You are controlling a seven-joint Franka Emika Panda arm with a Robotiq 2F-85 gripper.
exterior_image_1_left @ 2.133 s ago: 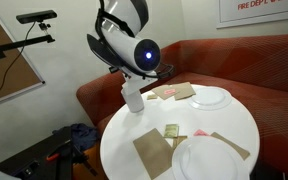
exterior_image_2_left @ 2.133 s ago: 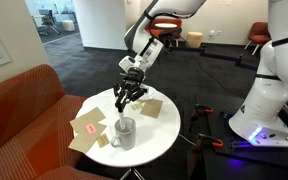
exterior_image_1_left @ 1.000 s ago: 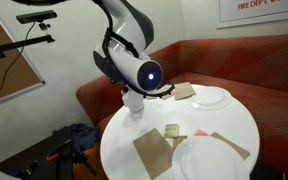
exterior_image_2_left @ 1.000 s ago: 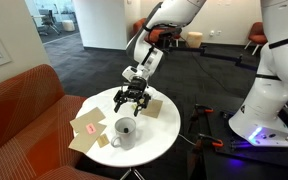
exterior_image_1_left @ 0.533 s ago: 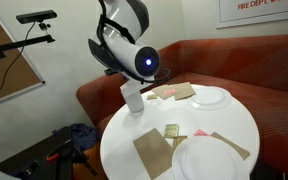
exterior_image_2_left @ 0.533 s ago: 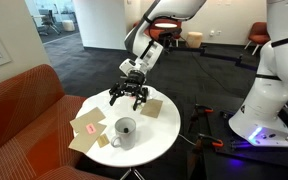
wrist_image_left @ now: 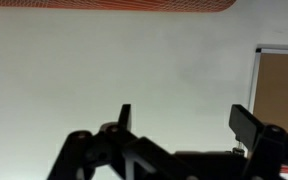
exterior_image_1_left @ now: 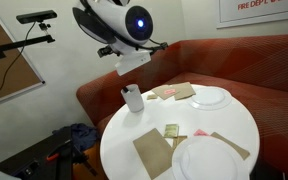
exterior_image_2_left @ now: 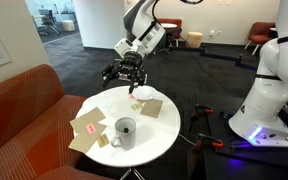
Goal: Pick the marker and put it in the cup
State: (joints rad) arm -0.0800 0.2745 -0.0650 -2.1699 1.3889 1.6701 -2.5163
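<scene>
The white cup (exterior_image_1_left: 133, 98) (exterior_image_2_left: 124, 132) stands upright on the round white table (exterior_image_1_left: 234, 125) (exterior_image_2_left: 164, 135), near its edge. The marker stands in the cup; its dark top shows inside. My gripper (exterior_image_2_left: 122, 77) hangs well above the table, beyond the cup and apart from it. In the wrist view the gripper (wrist_image_left: 184, 115) faces a bare wall, its dark fingers (wrist_image_left: 246, 120) standing wide open with nothing between them.
Two white plates (exterior_image_1_left: 211, 97) (exterior_image_1_left: 209, 158) and flat tan paper pieces (exterior_image_1_left: 152, 150) (exterior_image_2_left: 89, 127) lie on the table. A red sofa (exterior_image_1_left: 254, 65) curves behind it. A white robot base (exterior_image_2_left: 269, 95) stands on a black table nearby.
The gripper was low over the cup a second ago. It has opened fully, risen well above the table and tilted so the wrist camera faces the wall.
</scene>
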